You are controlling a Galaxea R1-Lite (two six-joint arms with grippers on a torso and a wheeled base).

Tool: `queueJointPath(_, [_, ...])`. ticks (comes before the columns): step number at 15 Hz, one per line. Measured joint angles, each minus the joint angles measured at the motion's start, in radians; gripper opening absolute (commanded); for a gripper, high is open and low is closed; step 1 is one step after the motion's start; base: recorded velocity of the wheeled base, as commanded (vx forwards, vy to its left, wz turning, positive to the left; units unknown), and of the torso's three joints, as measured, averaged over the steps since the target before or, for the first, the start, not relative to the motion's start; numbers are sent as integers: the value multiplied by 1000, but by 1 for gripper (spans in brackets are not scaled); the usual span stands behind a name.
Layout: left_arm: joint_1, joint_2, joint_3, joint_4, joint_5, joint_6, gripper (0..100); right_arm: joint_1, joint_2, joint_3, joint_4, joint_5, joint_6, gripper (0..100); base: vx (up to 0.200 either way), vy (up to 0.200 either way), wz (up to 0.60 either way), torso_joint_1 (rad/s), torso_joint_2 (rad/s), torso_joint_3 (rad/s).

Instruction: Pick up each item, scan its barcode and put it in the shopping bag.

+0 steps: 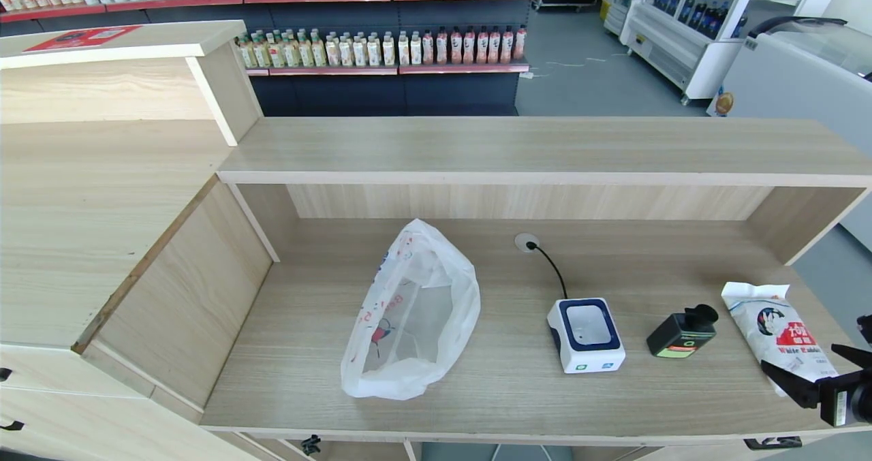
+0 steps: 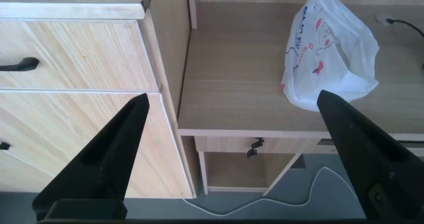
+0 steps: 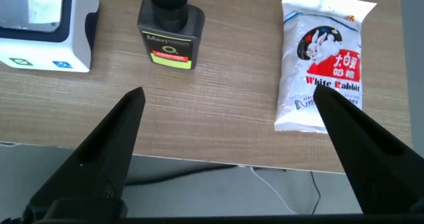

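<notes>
Shopping bag (image 1: 415,311), scanner (image 1: 586,335), bottle (image 1: 681,335) — shampoo perhaps, candy pack (image 1: 776,331)

You're looking at red lettering sitting under a rabbit drawing on the snack pouch (image 3: 321,65), a green label strip showing on the pump bottle (image 3: 167,42), red and blue print running across the shopping bag (image 1: 415,311), and two tiny icons on the scanner (image 1: 586,335).

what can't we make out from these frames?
- Barcodes: none shows on the bottle or the pack in the head or right wrist view; they may be on faces turned away.
- Bag contents: in the head view, its folds and cloudy film hide the bottom.
- Pack's near corner: in the right wrist view, behind a finger of the right gripper.
- Scanner: in the right wrist view, cut off by the edge.
</notes>
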Motion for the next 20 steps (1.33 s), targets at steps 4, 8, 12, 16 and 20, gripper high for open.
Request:
queueJointPath(4, [0, 0, 0, 0, 0, 0, 100, -13, 120, -72, -5, 74, -5, 100, 0, 0, 0, 0, 0, 0])
queueJointPath(8, [0, 0, 0, 0, 0, 0, 100, -14, 235, -143, -61, 144, -31, 100, 0, 0, 0, 0, 0, 0])
queueJointPath(12, [0, 0, 0, 0, 0, 0, 100, 22, 317, -213, -65, 199, -46, 100, 0, 0, 0, 0, 0, 0])
queueJointPath(16, [0, 0, 0, 0, 0, 0, 100, 66, 390, -276, -70, 220, -72, 100, 0, 0, 0, 0, 0, 0])
queueJointPath(20, [0, 0, 0, 0, 0, 0, 100, 123, 468, -352, -70, 241, -76, 100, 0, 0, 0, 0, 0, 0])
